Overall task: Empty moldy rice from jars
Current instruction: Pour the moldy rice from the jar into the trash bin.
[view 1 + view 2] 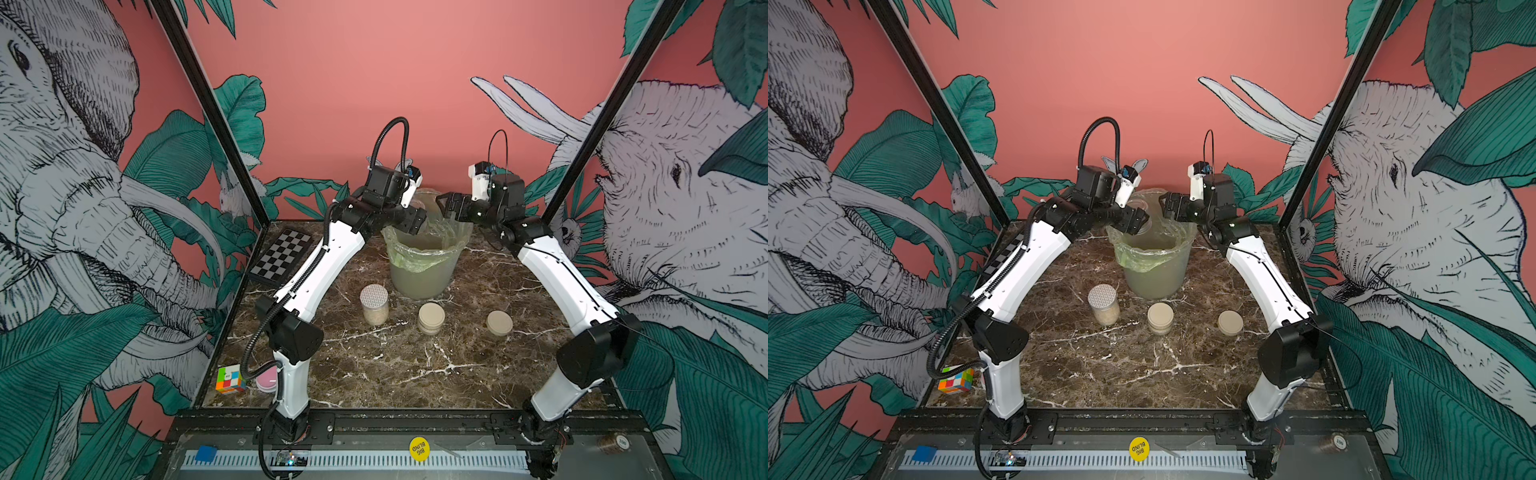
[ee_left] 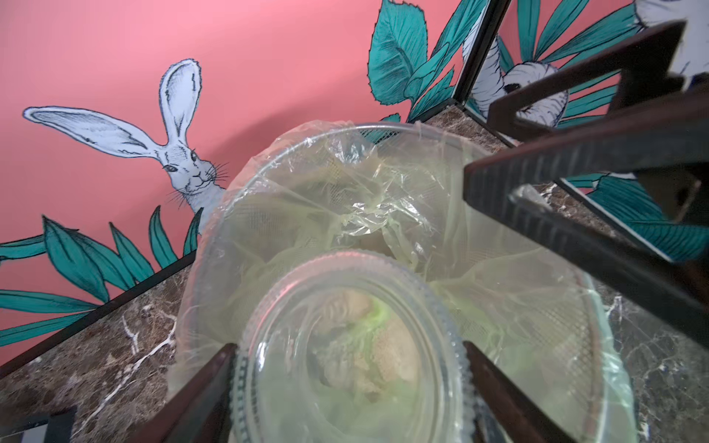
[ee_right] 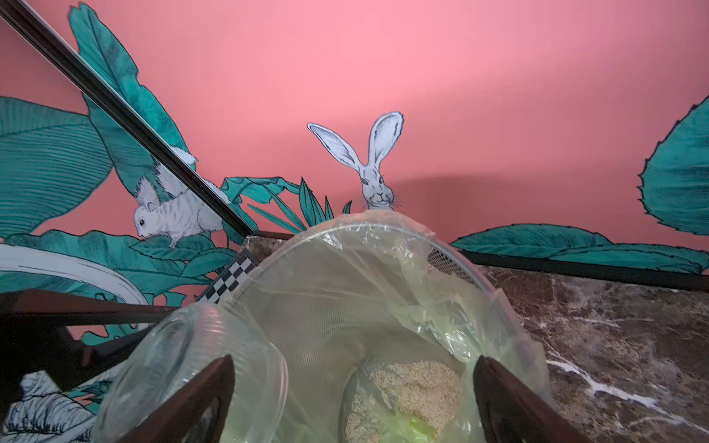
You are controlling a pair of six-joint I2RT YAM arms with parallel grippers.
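The left tool [image 2: 347, 347] is clenched on an open clear jar [image 2: 337, 291], tipped over the bag-lined bin [image 1: 419, 274] near the bench's far edge; moldy rice [image 3: 418, 387] lies in the bag's bottom. The right tool [image 3: 355, 358] is released and empty, just beside the jar. Judged risks: the smooth jar could slip into the bin, or the close arms could collide or snag the loose bag. Mid-bench stand a tall dotted-lid jar [image 1: 374, 305] with rice inside, a squat beige-lid jar [image 1: 431, 318] and a beige lid [image 1: 499, 323]. The bench [image 1: 395, 374] is dark veined marble; pink walls [image 1: 374, 83] bear elephant and leaf drawings.
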